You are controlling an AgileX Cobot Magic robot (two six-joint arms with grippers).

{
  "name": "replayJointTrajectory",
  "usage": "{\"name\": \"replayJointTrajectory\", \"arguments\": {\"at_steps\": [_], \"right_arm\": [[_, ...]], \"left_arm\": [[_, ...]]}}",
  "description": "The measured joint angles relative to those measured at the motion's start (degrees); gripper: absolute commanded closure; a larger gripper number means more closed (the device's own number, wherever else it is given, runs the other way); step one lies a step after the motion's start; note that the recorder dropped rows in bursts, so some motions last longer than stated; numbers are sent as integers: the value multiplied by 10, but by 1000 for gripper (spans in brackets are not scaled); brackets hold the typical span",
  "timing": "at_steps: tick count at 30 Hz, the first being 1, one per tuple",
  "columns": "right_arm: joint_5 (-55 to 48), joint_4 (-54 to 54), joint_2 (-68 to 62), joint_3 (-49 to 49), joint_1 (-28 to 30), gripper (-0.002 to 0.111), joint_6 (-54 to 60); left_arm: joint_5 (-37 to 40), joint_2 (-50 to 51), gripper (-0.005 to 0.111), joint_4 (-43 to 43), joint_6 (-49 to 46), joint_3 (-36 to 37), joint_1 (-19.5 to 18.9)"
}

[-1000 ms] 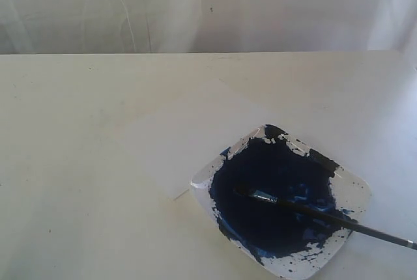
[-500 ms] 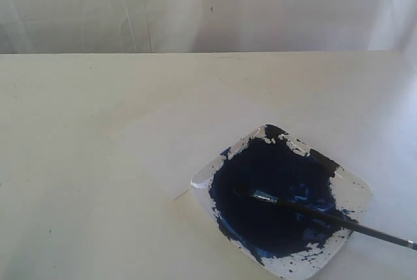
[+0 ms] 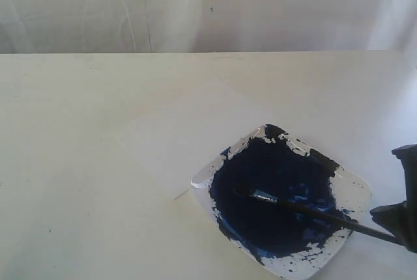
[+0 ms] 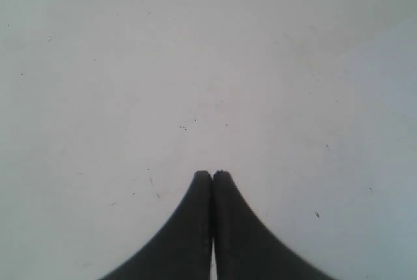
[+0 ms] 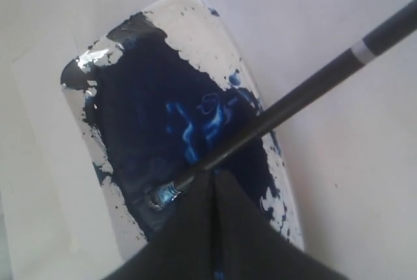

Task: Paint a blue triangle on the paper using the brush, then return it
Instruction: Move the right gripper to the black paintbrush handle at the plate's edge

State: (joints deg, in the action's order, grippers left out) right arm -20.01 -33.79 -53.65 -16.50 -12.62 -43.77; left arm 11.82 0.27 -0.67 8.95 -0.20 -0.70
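Note:
The brush (image 3: 313, 211) lies across the paint dish (image 3: 357, 192). Its bristles and silver ferrule rest in the dark blue pool, and its black handle sticks out over the dish's right edge. My right gripper (image 3: 399, 218) has come in at the right edge of the exterior view, beside the handle's end. In the right wrist view its jaws (image 5: 214, 174) are shut and only line up with the brush (image 5: 293, 101) near the ferrule, well above the table, holding nothing. The white paper (image 3: 189, 133) lies left of the dish, and no blue triangle shows on it. My left gripper (image 4: 212, 174) is shut over bare table.
The square dish (image 5: 195, 26) is smeared with blue paint and overlaps the paper's near right corner. The off-white table (image 3: 78, 182) stretches left and back to a pale curtain wall. My left arm is out of the exterior view.
My right gripper has entered the exterior view at the right edge, near the brush handle's end. The brush, dish and paper have not moved.

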Motion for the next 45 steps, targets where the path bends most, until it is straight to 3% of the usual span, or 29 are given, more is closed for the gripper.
{"name": "replayJointTrajectory", "arguments": {"at_steps": [5, 7, 12, 14, 22, 31, 45], "right_arm": [[24, -1, -18, 0, 0, 108, -30], [38, -1, -23, 0, 0, 98, -51], [61, -1, -24, 0, 0, 54, -61], [62, -1, -24, 0, 0, 47, -61], [61, 23, -24, 0, 0, 63, -61], [98, 23, -39, 29, 0, 64, -188], [105, 23, -49, 47, 0, 64, -207]], "left_arm": [[0, 0, 107, 0, 0, 0, 0], [0, 0, 107, 0, 0, 0, 0], [0, 0, 107, 0, 0, 0, 9], [0, 0, 107, 0, 0, 0, 12], [0, 0, 107, 0, 0, 0, 13], [0, 0, 107, 0, 0, 0, 13], [0, 0, 107, 0, 0, 0, 13]]}}
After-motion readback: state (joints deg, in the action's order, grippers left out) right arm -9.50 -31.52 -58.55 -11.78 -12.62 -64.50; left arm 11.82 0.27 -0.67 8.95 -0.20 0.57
